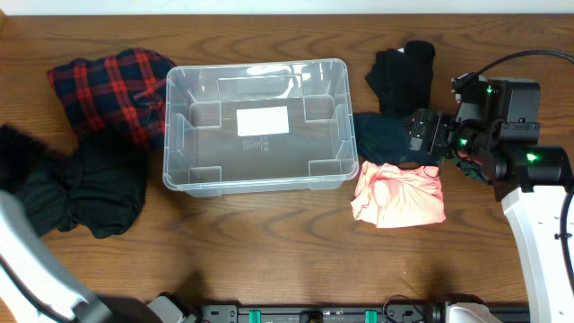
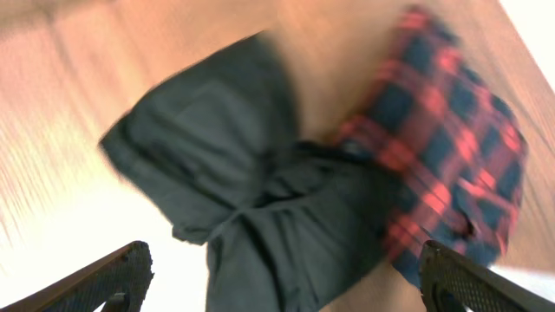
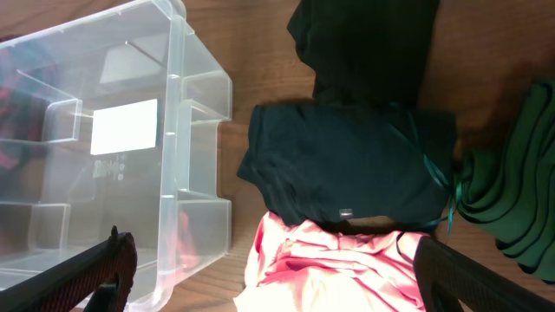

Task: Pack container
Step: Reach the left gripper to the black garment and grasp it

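The clear container (image 1: 260,67) stands empty in the middle of the table, a white label (image 1: 262,120) on its base. To its right lie a pink garment (image 1: 399,193), a dark teal garment (image 1: 381,135) and a black garment (image 1: 404,67). My right gripper (image 3: 286,290) hangs open above the dark teal garment, with the container's wall (image 3: 204,78) at its left. On the left lie a red plaid garment (image 1: 112,90) and a dark grey garment (image 1: 90,188). My left gripper (image 2: 290,295) is open over the dark grey garment (image 2: 251,199), in a blurred view.
A folded green garment (image 3: 520,199) lies at the right edge of the right wrist view, hidden under the arm from overhead. The right arm's body (image 1: 502,135) stands at the table's right side. The left arm's white link (image 1: 27,260) crosses the lower left corner.
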`<action>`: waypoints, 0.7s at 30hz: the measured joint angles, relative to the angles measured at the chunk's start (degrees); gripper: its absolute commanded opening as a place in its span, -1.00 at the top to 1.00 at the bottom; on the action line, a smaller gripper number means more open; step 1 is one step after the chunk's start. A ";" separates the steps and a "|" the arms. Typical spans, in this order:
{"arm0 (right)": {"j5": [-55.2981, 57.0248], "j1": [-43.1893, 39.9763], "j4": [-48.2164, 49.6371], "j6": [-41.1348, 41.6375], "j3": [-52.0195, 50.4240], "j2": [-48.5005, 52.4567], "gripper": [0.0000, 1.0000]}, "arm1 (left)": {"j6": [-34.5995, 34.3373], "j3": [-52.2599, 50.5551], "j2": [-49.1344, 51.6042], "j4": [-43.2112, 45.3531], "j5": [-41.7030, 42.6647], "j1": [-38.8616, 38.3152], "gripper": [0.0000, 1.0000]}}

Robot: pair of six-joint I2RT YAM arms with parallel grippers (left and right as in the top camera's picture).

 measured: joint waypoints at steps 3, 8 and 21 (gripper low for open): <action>0.00 0.00 0.02 0.00 0.00 0.00 -0.99 | -0.81 0.00 4.76 -0.98 5.07 8.55 -0.96; 0.00 0.00 0.02 0.00 0.00 0.00 -0.99 | 0.83 0.00 11.32 -2.16 11.58 16.96 -0.96; 0.00 0.00 0.00 0.00 0.00 0.00 -0.99 | 10.54 -0.22 29.09 -1.27 22.91 20.76 -0.96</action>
